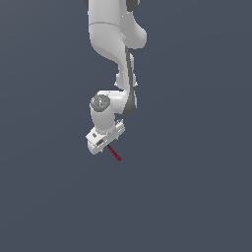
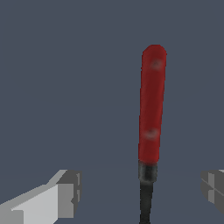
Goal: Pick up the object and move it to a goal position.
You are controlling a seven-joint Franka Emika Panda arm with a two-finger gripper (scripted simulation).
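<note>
Wrist view: smooth rounded red-handled hammer between blocky grey tool fingers.

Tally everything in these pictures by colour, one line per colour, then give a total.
White: 2, the arm and its claw
Red and black: 1, the small hammer-like tool lying between the open claw's fingers, untouched
Total: 3

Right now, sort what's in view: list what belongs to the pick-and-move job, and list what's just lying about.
Belongs to the job:
- the small tool with a red handle and dark shaft
- the gripper, fingers spread either side of the tool, not touching it

Just lying about:
- nothing; only the plain grey ground shows
</note>
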